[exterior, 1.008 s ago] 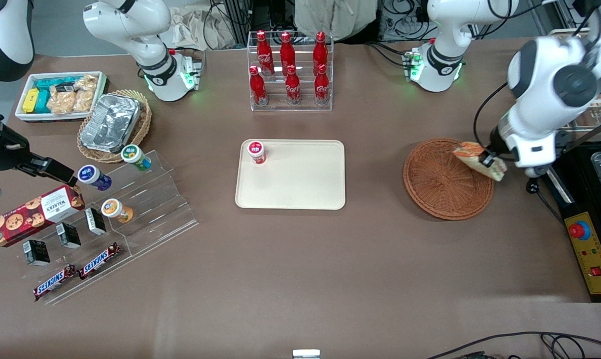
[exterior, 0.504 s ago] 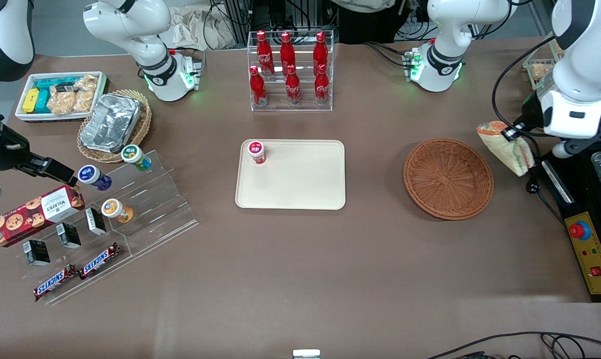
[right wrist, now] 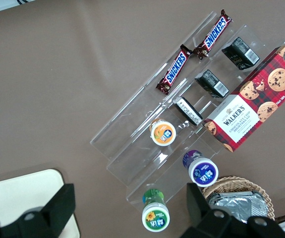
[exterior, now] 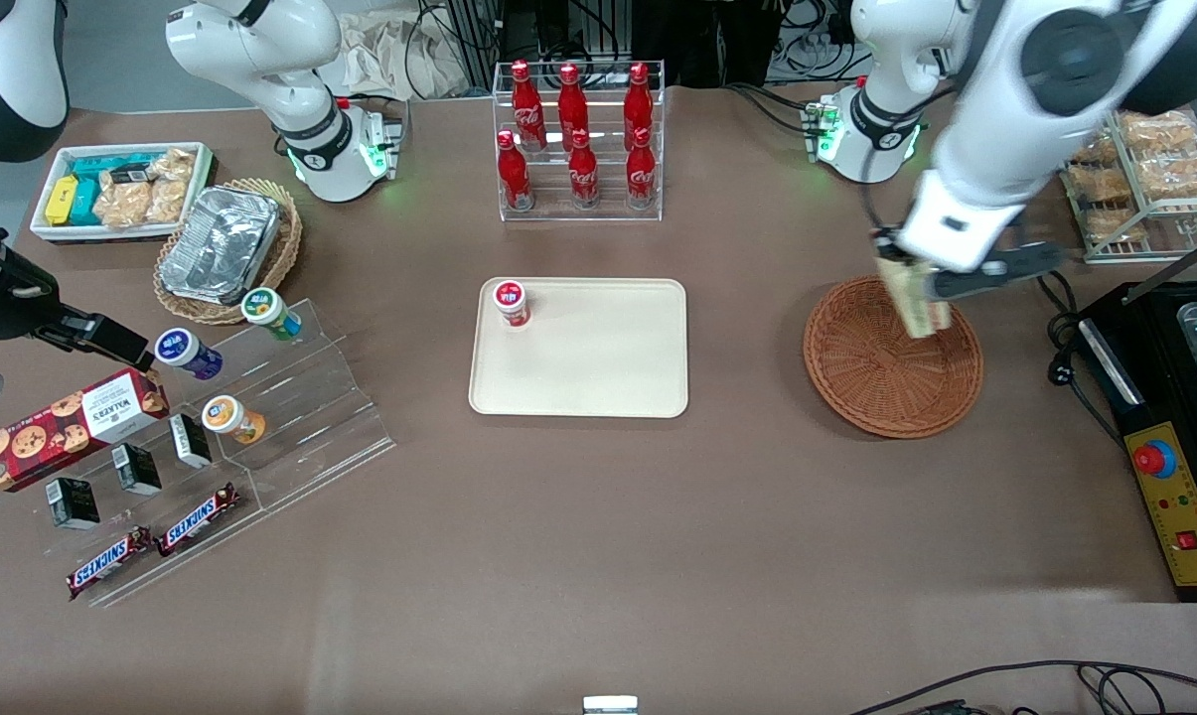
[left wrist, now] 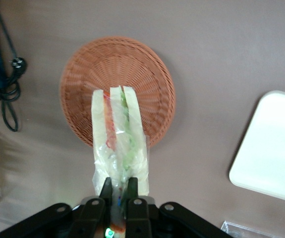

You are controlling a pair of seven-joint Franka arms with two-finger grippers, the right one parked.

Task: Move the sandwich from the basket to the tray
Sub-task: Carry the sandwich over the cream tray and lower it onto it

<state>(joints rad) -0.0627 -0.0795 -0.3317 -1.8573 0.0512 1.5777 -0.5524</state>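
Gripper (left wrist: 118, 187) clamped on wrapped sandwich (left wrist: 117, 140), held clear above wicker basket (exterior: 861, 372); carry to tray (exterior: 598, 367) comes next.

Sandwich (left wrist: 118, 144) hides part of basket (left wrist: 147, 74); its lower end is buried in the hand (left wrist: 118, 191). Tray (left wrist: 271, 148) cut off at frame edge.

The left arm reaches out from its base at the working end of the bench, its white links sloping down toward the front camera and the wrist turned downward. The hand (exterior: 918, 288) hangs in the air above the basket (exterior: 892, 357), its two fingers (left wrist: 104, 191) closed around one end of the sandwich (left wrist: 118, 139), which juts out past the fingertips.
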